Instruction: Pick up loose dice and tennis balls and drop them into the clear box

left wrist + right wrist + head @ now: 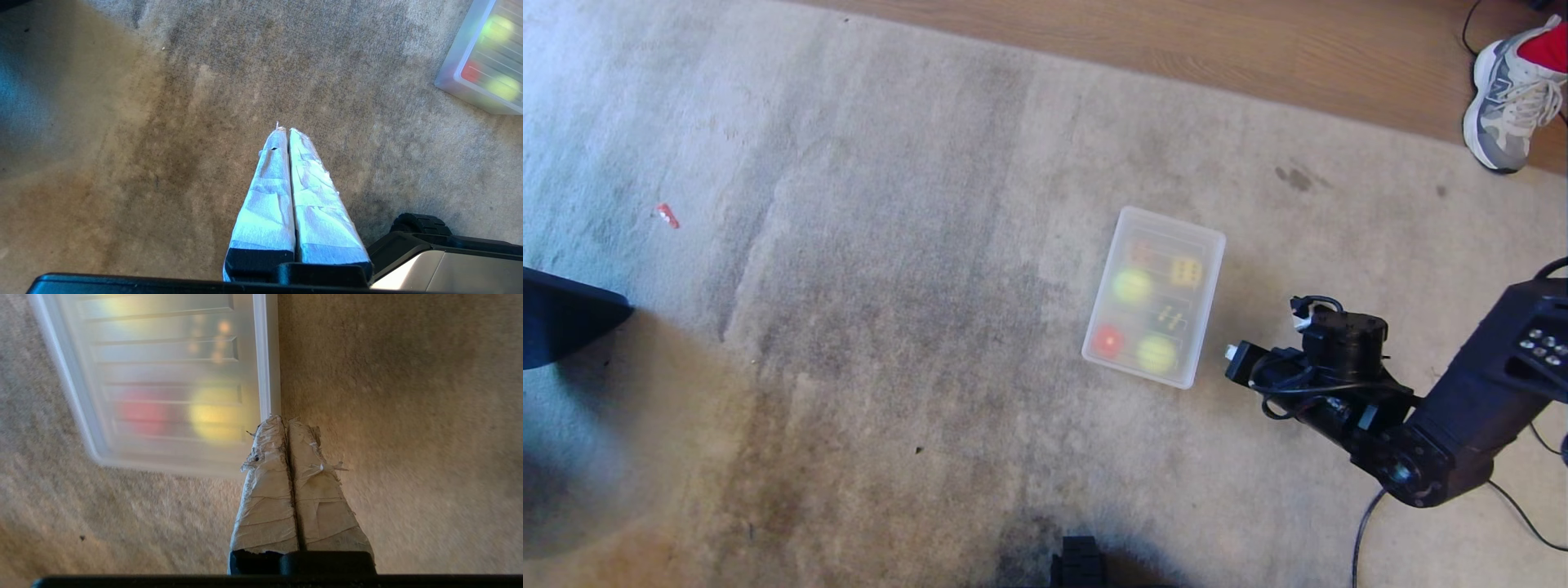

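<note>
Clear box is frosted translucent with a ribbed lid pattern. Showing through it: a red die, a beige die with dark dots, and two yellow-green tennis balls. Carpet around the box is grey-beige with darker stains. Right gripper is wrapped in off-white tape, arm black. Wood floor beyond the box is brown.

Black right arm, looped cables; white-taped fingers.
</note>
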You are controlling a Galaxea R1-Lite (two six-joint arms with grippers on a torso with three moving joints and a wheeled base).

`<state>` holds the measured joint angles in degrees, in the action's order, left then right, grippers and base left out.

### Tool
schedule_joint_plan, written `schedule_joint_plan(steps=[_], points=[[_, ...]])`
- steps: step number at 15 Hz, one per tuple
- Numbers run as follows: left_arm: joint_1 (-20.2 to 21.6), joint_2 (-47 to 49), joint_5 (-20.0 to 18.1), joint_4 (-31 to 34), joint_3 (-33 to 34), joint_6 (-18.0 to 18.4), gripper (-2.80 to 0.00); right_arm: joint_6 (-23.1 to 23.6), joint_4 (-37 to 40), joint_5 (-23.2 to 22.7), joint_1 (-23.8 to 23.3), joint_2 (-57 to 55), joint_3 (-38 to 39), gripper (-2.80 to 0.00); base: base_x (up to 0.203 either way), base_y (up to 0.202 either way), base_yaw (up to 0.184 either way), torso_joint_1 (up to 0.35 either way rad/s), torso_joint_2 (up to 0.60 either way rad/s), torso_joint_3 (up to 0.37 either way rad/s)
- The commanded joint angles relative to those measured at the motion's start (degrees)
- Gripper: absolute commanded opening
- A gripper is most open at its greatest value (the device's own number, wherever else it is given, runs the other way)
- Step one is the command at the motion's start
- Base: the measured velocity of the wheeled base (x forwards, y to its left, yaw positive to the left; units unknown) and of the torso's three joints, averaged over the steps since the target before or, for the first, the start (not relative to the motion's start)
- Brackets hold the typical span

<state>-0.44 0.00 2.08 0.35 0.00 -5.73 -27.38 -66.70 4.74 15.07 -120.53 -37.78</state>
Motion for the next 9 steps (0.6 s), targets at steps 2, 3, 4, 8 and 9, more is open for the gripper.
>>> schedule_joint_plan(steps=[2, 3, 4, 8, 9], points=[[0.0, 0.0, 0.0, 0.0, 0.0, -0.1, -2.8, 1.1, 0.1, 0.1, 0.2, 11.8, 8.5, -2.8, 0.0, 0.0, 0.0, 0.0, 0.0, 0.0], [0.0, 0.0, 0.0, 0.0, 0.0, -0.1, -2.8, 2.5, 1.1, 0.2, 0.3, 16.8, 12.4, -2.8, 0.0, 0.0, 0.0, 0.0, 0.0, 0.0], [0.0, 0.0, 0.0, 0.0, 0.0, -0.1, -2.8, 4.2, 2.6, 0.3, 0.3, 22.6, 16.0, -2.8, 0.0, 0.0, 0.0, 0.0, 0.0, 0.0], [0.0, 0.0, 0.0, 0.0, 0.0, -0.1, -2.8, 12.4, 17.1, 1.9, 0.6, 49.6, 26.1, -2.8, 0.0, 0.0, 0.0, 0.0, 0.0, 0.0], [0.0, 0.0, 0.0, 0.0, 0.0, -0.1, -2.8, 13.7, 23.5, 2.5, 0.6, 56.9, 27.2, -2.8, 0.0, 0.0, 0.0, 0.0, 0.0, 0.0]])
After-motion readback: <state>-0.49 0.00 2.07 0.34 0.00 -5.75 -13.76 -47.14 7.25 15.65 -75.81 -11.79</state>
